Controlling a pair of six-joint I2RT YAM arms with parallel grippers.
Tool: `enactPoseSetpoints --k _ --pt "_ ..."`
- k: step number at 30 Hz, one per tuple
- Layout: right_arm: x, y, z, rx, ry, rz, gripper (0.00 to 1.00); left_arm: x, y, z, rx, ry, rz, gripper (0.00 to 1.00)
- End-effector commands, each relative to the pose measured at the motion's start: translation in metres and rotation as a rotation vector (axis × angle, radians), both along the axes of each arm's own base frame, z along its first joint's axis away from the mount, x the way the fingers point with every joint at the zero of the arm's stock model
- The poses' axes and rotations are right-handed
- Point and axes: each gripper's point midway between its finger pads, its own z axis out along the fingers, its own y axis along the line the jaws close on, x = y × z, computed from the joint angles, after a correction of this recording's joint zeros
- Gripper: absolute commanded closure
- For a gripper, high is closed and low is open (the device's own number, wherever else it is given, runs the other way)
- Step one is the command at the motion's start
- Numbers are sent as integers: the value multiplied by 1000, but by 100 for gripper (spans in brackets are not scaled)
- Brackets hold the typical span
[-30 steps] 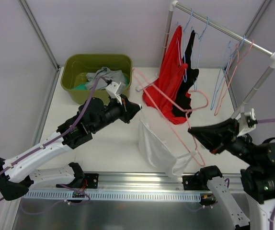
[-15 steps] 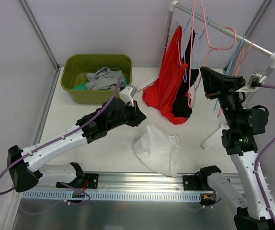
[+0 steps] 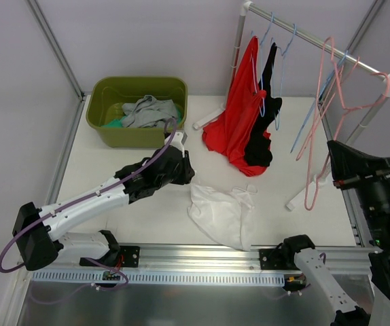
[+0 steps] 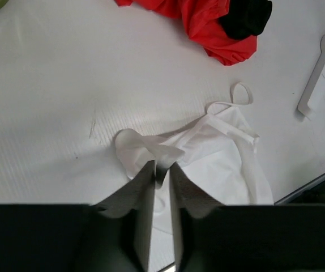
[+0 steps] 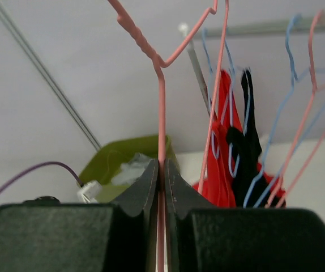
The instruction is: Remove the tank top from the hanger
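The white tank top (image 3: pixel 219 214) lies crumpled on the table, off the hanger; the left wrist view shows it (image 4: pixel 219 153) with its straps spread. My left gripper (image 3: pixel 189 178) is low over its upper-left edge. The jaws (image 4: pixel 161 165) stand a narrow slit apart, with a raised fold of white fabric still between the tips. My right gripper (image 3: pixel 331 146) is raised at the right, shut on the wire of the bare pink hanger (image 3: pixel 308 193). In the right wrist view this hanger (image 5: pixel 161 113) rises straight out of the closed tips (image 5: pixel 162 164).
A clothes rack (image 3: pixel 317 37) at the back right carries a red top (image 3: pixel 239 122), a black top (image 3: pixel 270 102) and bare blue hangers (image 3: pixel 310 119). A green tub (image 3: pixel 137 109) of clothes stands at the back left. The rack's white foot (image 4: pixel 321 68) lies right of the tank top.
The right arm has carried the pink hanger from the rack's middle out to the right. The tank top has settled onto the table, and the left jaws have parted slightly.
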Motion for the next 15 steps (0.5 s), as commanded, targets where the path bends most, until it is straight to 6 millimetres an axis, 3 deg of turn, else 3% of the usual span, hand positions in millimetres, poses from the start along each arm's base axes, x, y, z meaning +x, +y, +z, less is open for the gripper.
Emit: enactPoseSetpoints --k 1,2,3,4,6,8,15 --pt "48 1 -68 -12 311 -61 100 -1 3 -1 8 -6 -5 77" --pt "51 -1 -67 -1 319 -78 100 -3 6 0 13 -4 -8 68" --pt "53 -2 -67 0 324 -82 100 -3 9 7 11 -16 1 45" --pt "54 -2 -66 4 331 -88 100 -7 20 1 57 7 14 35" --pt "60 -3 -66 30 351 -97 100 -10 32 11 71 -5 41 16" --pt "67 -5 -69 44 370 -120 100 -14 49 12 109 -1 67 5" --pt "111 -19 -75 39 445 -265 100 -44 75 44 67 -29 14 1"
